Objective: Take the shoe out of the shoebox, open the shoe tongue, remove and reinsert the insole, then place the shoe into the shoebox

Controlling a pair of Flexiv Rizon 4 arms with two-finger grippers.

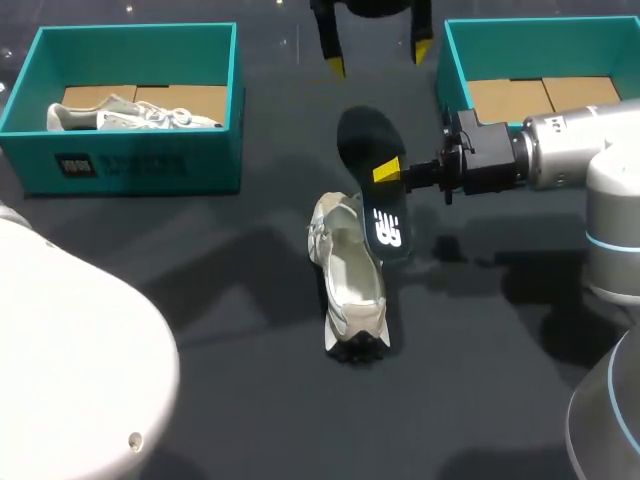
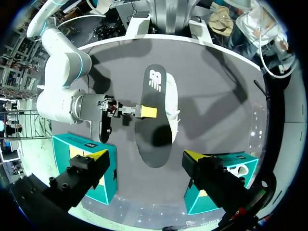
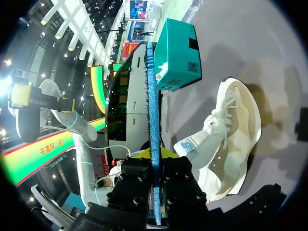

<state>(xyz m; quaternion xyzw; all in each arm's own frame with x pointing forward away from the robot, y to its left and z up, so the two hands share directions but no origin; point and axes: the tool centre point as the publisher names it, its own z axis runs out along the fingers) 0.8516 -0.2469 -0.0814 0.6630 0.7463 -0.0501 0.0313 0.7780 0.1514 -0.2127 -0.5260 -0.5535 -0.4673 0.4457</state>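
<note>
A white sneaker (image 1: 350, 290) lies on the dark table at the centre, opening up. My right gripper (image 1: 390, 172) comes in from the right and is shut on a black insole (image 1: 383, 200), held roughly flat above the shoe. In the right wrist view the insole (image 3: 154, 120) shows edge-on with its blue underside, clamped in my right gripper (image 3: 156, 166), and the shoe (image 3: 231, 139) lies beside it. My left gripper (image 1: 380, 58) hangs open over the table's far side; in its own view, the left gripper (image 2: 144, 159) looks down on the insole (image 2: 154, 115).
A teal shoebox (image 1: 215, 150) at the back left holds another pale shoe (image 1: 130, 115). A second teal shoebox (image 1: 450, 70) at the back right shows only its cardboard floor. A large white part of my left arm (image 1: 70, 360) fills the near left corner.
</note>
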